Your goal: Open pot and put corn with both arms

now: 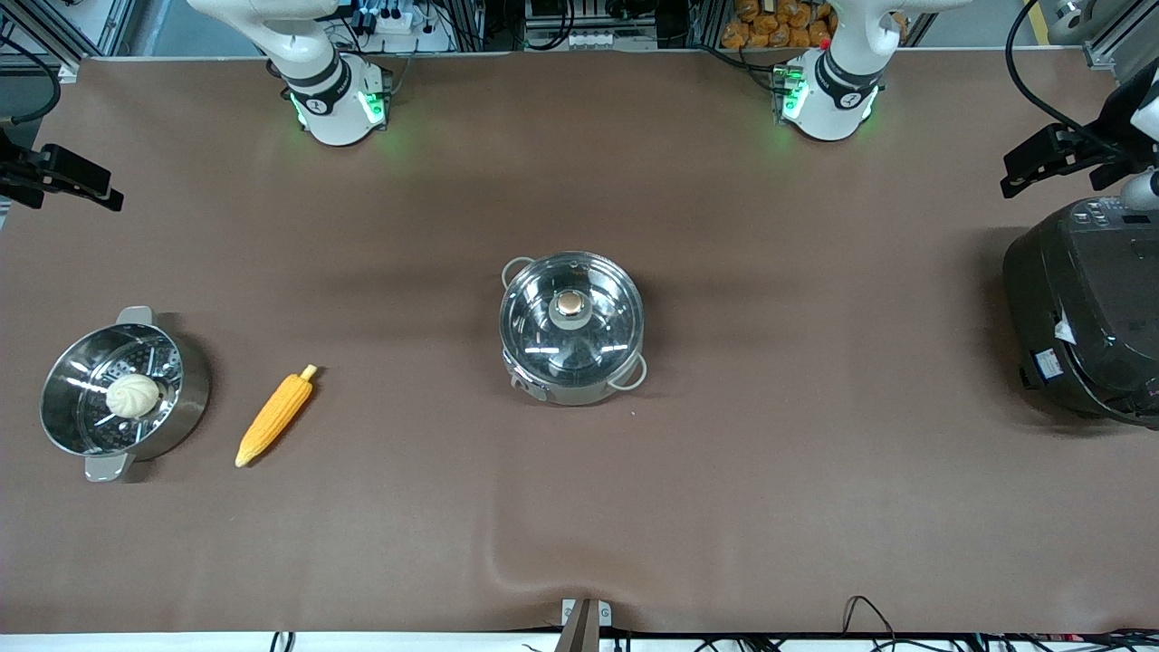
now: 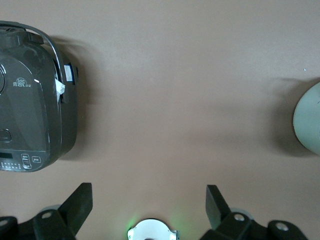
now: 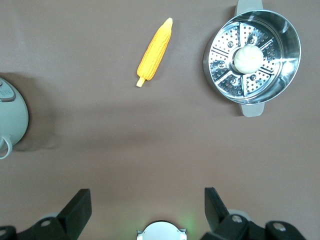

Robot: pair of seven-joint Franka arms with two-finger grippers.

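The pot (image 1: 571, 328) stands mid-table, its glass lid (image 1: 543, 317) on it and a tan knob (image 1: 569, 303) at the centre. The corn (image 1: 274, 417) lies flat toward the right arm's end, its pale stub pointing at the robots. Both grippers are at the side edges of the front view. My left gripper (image 2: 149, 192) hangs open and empty high over bare table, with the pot's edge (image 2: 310, 120) just in its wrist view. My right gripper (image 3: 147, 195) is also open and empty high over the table, with the corn (image 3: 155, 51) and the pot's side (image 3: 10, 120) in its wrist view.
A steel steamer pot (image 1: 192, 398) (image 3: 296, 55) holding a white bun (image 1: 133, 396) sits beside the corn at the right arm's end. A big black cooker (image 1: 1087, 317) (image 2: 30, 100) stands at the left arm's end. My black grippers (image 1: 54, 177) jut in at both table ends.
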